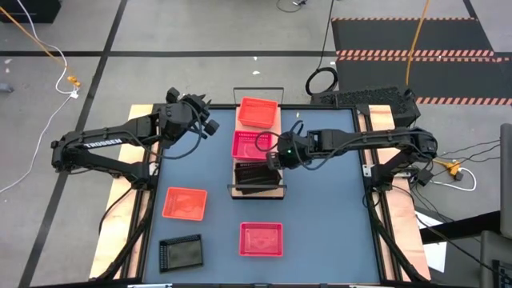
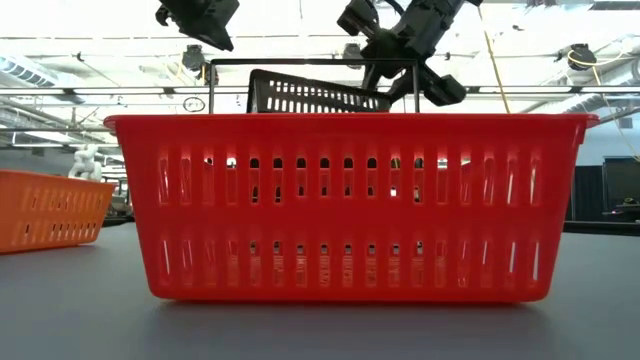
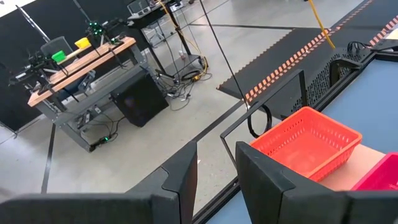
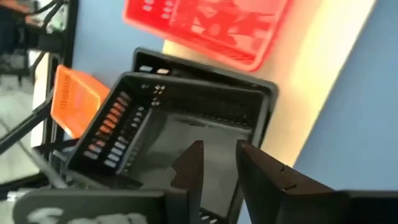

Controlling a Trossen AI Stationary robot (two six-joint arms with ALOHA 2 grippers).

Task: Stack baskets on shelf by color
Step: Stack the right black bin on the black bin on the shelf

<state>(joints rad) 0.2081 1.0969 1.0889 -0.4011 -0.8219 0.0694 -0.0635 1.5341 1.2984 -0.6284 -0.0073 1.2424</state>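
Presently parted a little, right gripper (image 1: 276,160) jaws over the rim of a tilted black basket (image 1: 254,178), seated crooked in another black one at shelf's (image 1: 276,192) near end; grip or release, cannot tell. Likely light, stiff, slick mesh; best pinched at the rim. Reaching in, wrist pitched down. Left gripper (image 1: 210,126) raised beside the shelf, fingers slightly apart, empty.

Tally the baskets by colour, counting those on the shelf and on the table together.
Orange baskets: 2
Pink-red baskets: 2
Black baskets: 3, two of them nested on the shelf
Total: 7
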